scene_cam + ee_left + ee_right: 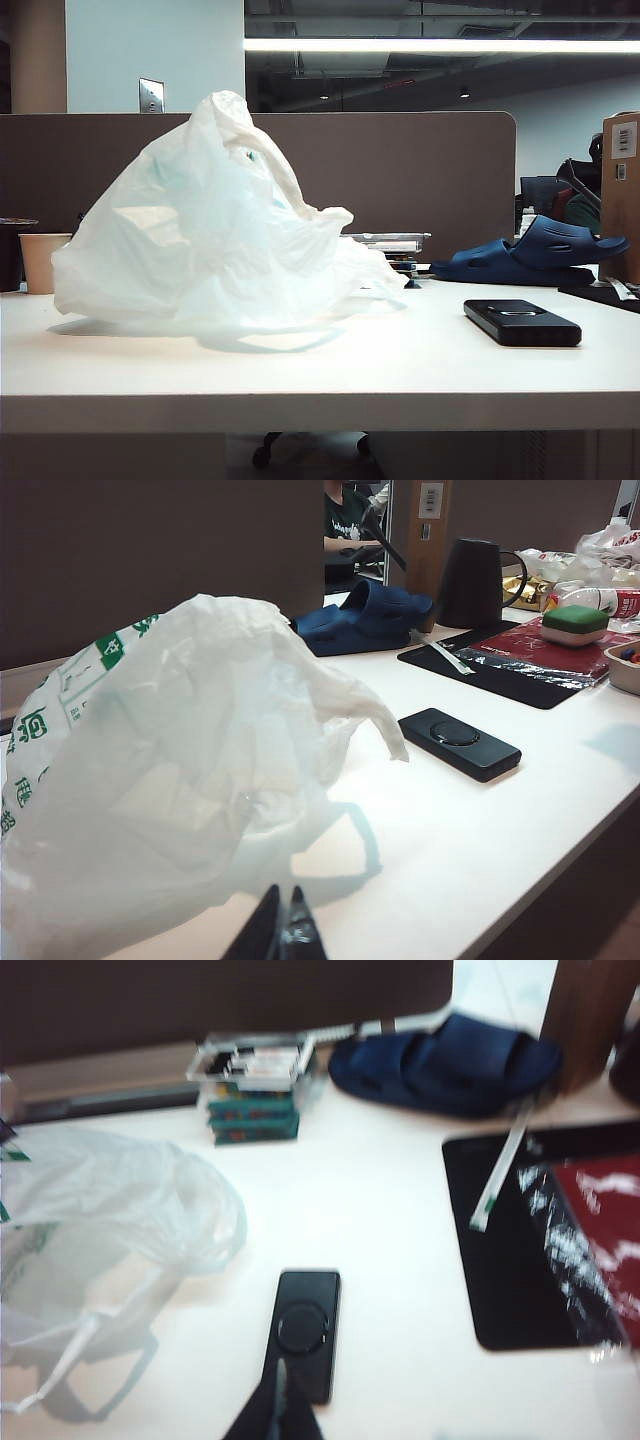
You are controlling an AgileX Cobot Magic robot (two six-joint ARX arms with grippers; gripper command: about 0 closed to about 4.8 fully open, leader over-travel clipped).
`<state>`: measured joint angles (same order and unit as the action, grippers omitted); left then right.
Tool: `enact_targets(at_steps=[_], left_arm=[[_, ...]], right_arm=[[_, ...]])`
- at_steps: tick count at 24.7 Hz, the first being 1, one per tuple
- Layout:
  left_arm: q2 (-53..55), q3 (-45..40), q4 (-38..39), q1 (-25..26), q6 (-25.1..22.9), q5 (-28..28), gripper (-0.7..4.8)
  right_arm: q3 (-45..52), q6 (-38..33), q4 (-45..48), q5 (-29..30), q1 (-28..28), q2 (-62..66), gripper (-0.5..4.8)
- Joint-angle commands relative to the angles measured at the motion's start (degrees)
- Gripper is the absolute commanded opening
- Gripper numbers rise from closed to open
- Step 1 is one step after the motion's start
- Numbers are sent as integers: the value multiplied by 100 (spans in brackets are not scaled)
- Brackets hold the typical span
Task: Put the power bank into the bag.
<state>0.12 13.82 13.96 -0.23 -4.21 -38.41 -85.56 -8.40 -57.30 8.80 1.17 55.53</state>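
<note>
left gripper shut by bag | right gripper shut over power bank

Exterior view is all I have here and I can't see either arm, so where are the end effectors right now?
Observer: The right end effector hangs shut well above the near end of the power bank, in the right wrist view.
Operator: And the left one?
Observer: The left end effector is shut too, low over the table in front of the bag.
Operator: Any print on that bag?
Observer: Green lettering shows on its side in the left wrist view.
Operator: What lies beyond the power bank?
Observer: A black mat with a red foil-edged packet on it.
</note>
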Motion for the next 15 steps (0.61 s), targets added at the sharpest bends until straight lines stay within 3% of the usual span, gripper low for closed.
enact_targets(at_steps=[1,12,15], left_arm=[[0,35,-74,-9,13,-42,-6],[0,39,-70,-9,17,-46,-6],[0,61,-61,-9,15,-39,-6]], right_arm=[[-420,-61,-424,11,-87,472,-5],[-811,-212,-533,9,-907,1858,3],[-811,-214,-542,11,-946,2216,51]])
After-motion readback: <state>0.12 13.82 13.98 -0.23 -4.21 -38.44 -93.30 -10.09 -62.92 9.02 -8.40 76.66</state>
